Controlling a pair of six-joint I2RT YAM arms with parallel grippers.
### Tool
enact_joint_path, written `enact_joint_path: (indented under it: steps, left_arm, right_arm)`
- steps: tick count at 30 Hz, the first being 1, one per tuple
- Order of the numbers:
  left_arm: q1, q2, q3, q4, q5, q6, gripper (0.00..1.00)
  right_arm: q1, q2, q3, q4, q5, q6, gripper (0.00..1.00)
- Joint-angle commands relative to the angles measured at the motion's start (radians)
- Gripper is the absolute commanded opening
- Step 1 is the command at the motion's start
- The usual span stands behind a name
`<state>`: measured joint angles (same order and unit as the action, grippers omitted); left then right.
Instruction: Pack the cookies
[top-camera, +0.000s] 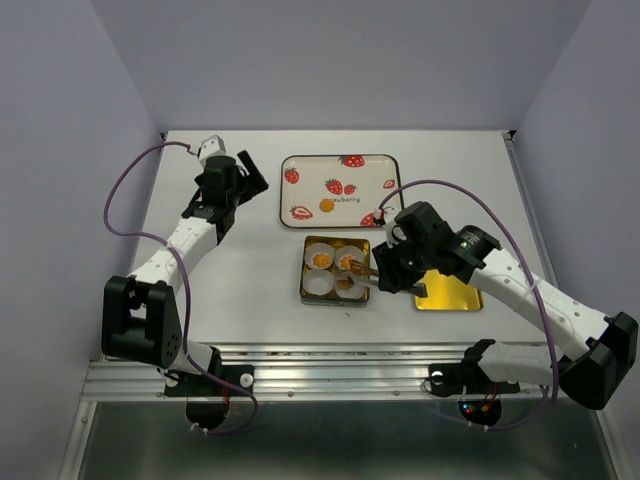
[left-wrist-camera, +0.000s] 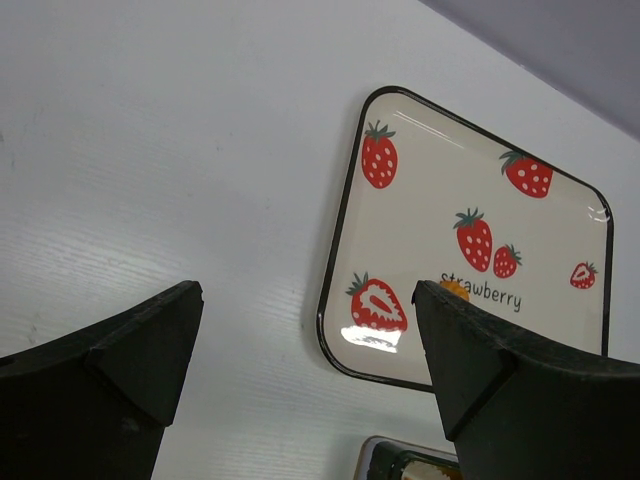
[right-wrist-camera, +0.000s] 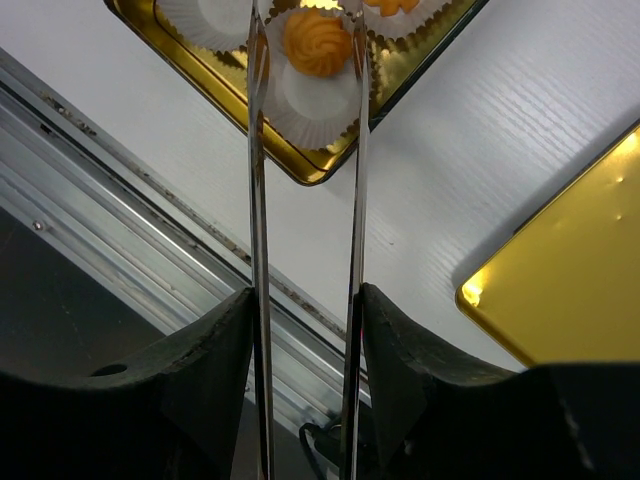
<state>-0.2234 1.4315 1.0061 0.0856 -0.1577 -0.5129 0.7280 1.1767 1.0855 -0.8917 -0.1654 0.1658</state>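
Note:
My right gripper (top-camera: 388, 272) (right-wrist-camera: 305, 300) is shut on a pair of metal tongs (top-camera: 358, 272) (right-wrist-camera: 258, 200). The tong tips reach into the square gold tin (top-camera: 303, 290) (right-wrist-camera: 310, 175). In the right wrist view they stand either side of an orange cookie (right-wrist-camera: 318, 42) that sits in a white paper cup (right-wrist-camera: 300, 105), with a small gap on its left. Two more cookies (top-camera: 321, 260) (top-camera: 347, 263) lie in the tin's far cups. Another cookie (top-camera: 326, 206) (left-wrist-camera: 455, 288) lies on the strawberry tray (top-camera: 300, 163) (left-wrist-camera: 420, 140). My left gripper (top-camera: 245, 176) (left-wrist-camera: 310, 295) hangs open left of the tray, holding nothing.
The tin's gold lid (top-camera: 448, 290) (right-wrist-camera: 570, 290) lies flat just right of the tin, under my right arm. The table's metal front rail (top-camera: 330, 365) (right-wrist-camera: 120, 200) runs close below the tin. A purple cable (top-camera: 470, 195) loops over the right arm.

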Motion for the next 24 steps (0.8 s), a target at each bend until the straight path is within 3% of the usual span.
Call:
enact_joint_path:
  steps: [1, 18, 24]
  left_arm:
    - [-0.007, -0.029, 0.006, 0.034, -0.019, 0.013, 0.99]
    - [-0.005, -0.042, 0.009, 0.034, -0.020, 0.011, 0.99]
    - [-0.007, -0.051, 0.017, 0.032, -0.025, 0.014, 0.99]
  right_arm:
    - [0.010, -0.023, 0.040, -0.001, 0.004, 0.011, 0.52]
    - [0.010, -0.045, 0.093, 0.020, 0.046, -0.038, 0.47]
    - [0.010, -0.034, 0.131, 0.181, 0.223, -0.051, 0.43]
